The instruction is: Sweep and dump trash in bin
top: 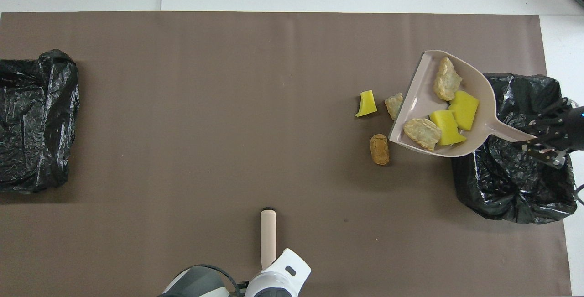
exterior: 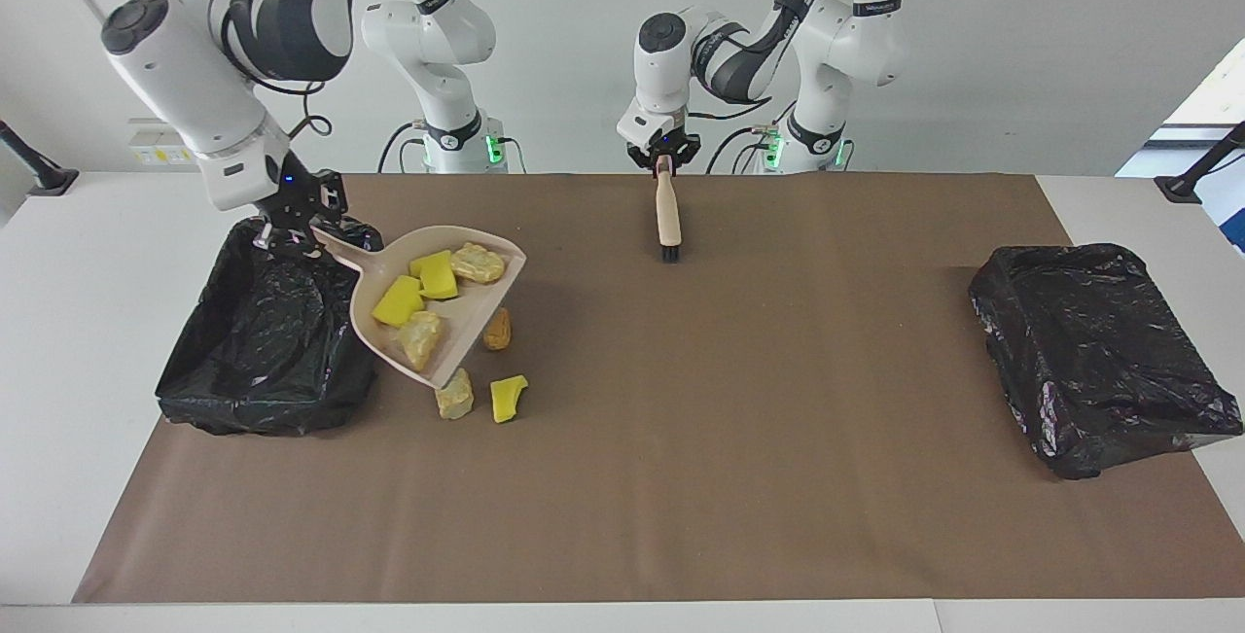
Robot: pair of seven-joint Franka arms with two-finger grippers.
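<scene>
Right jaws pinching your dustpan (exterior: 443, 307) handle over bin (exterior: 243, 361) | left jaws releasing brush (exterior: 667, 215) | three trash (exterior: 497, 329) lumps lying on desk (exterior: 778, 419)

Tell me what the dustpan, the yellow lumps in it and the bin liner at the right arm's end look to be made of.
Dustpan: likely moulded plastic, beige and smooth, one piece with its handle.
Yellow lumps: probably sponge foam, bright, matte, with cut flat faces.
Bin liner: thin plastic film, black, glossy and crinkled with many small highlights.
</scene>
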